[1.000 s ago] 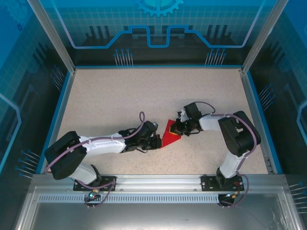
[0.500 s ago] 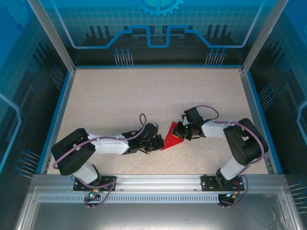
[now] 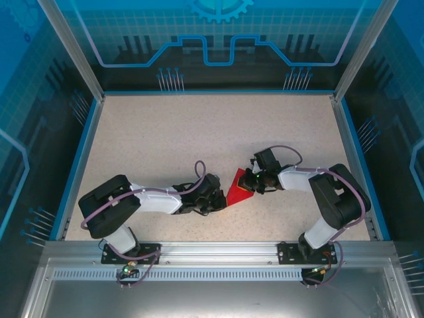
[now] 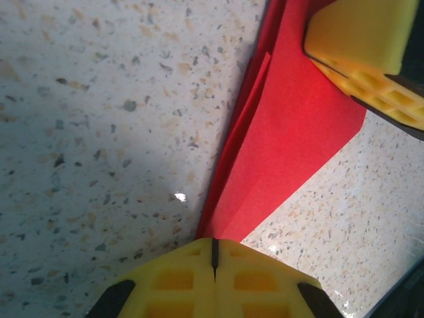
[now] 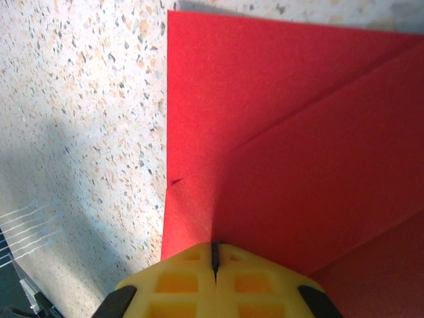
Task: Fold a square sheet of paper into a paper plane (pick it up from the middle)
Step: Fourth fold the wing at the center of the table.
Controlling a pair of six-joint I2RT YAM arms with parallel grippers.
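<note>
— Red sheet of paper point(image 3: 238, 189): where does it lie?
— On the speckled table point(image 3: 165, 132), a little nearer than the middle, between the two arms. It is already folded (no plain square now). From above it reads as a small wedge, narrowing toward the near left.
— And the left end effector point(image 3: 221, 200)?
— Low over the table at the sheet's left edge. Its wrist camera shows the two yellow pads point(image 4: 172, 281) pressed together, with just a thin dark seam between them and the tip right at a narrow end of the paper. Layered edges run away from it, one flap over another.
— Does it hold the paper?
— I cannot tell. The paper reaches the closed tip, but whether it is nipped between the pads or merely pressed under them is hidden.
— The right end effector point(image 3: 251, 185)?
— At the sheet's right side, facing the left one across the paper. Its pads are closed too, seam to seam. In its own view the tip sits at the paper's edge near a corner, and a diagonal crease crosses the red surface ahead of it. There is the same doubt about a grip.
— Do the two touch?
— No, they are apart, with the red sheet between them.
</note>
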